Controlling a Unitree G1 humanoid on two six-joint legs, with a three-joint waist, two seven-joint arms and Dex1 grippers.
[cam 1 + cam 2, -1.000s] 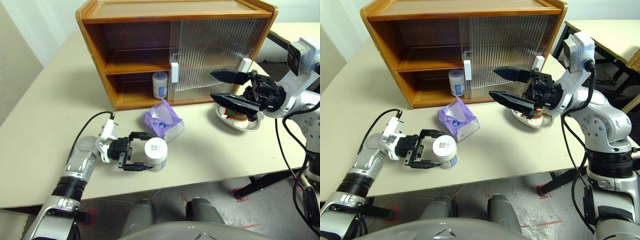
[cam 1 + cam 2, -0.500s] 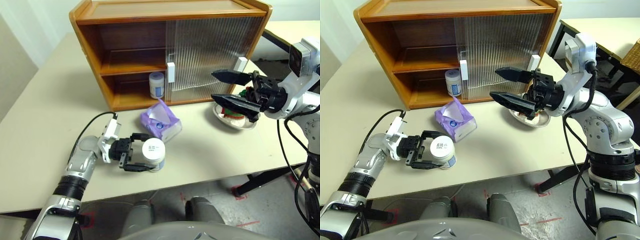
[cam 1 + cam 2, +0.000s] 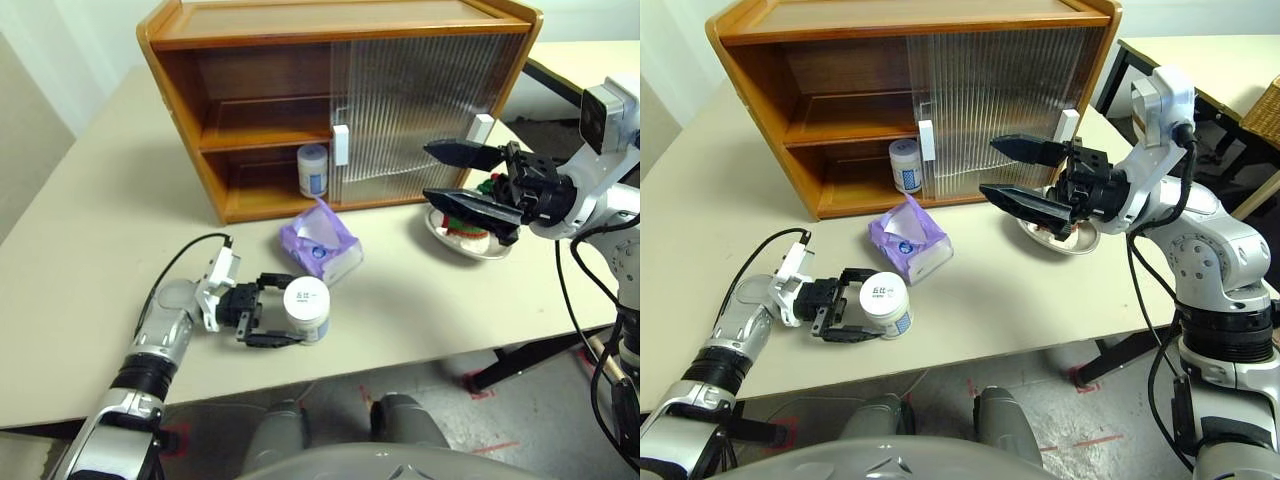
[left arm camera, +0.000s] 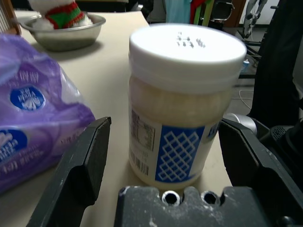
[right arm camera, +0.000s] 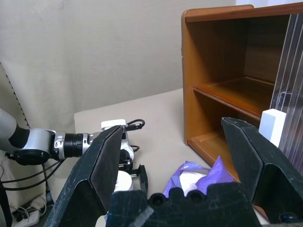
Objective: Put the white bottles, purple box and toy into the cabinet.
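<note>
One white bottle (image 3: 306,308) stands upright on the table near its front edge. My left gripper (image 3: 284,311) lies level and open around it, with a gap showing on both sides between each finger and the bottle (image 4: 182,104). A second white bottle (image 3: 313,170) stands on the bottom shelf of the cabinet (image 3: 250,30), whose left half is open. The purple box (image 3: 322,243) lies in front of the cabinet. The toy (image 4: 59,10) sits in a steel dish (image 3: 492,250), half hidden behind my right gripper (image 3: 426,171), which hangs open and empty in the air.
Both ribbed sliding doors (image 3: 420,110) cover the cabinet's right half, and their white handles (image 3: 341,144) stick out. The table's front edge (image 3: 400,360) runs just in front of the near bottle. A second table (image 3: 1200,60) stands at the far right.
My left gripper has sunk a little around the near bottle, still open. The head views have shifted slightly. The right arm has stayed put.
</note>
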